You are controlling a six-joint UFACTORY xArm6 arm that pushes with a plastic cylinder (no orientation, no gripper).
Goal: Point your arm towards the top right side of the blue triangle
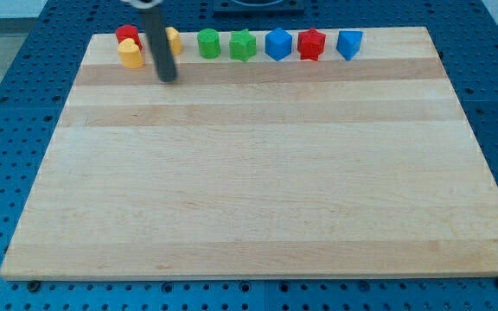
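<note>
The blue triangle (348, 43) sits at the right end of a row of blocks along the board's top edge. My rod comes down from the view's top left, and my tip (168, 78) rests on the board just below the row's left end, far to the left of the blue triangle. The tip is just right of and below the yellow block (130, 54) and below another yellow block (172, 39), which the rod partly hides.
The row along the top also holds a red block (127, 35), a green cylinder (208, 43), a green star (243, 45), a blue block (278, 44) and a red star (312, 44). The wooden board (258, 173) lies on a blue perforated table.
</note>
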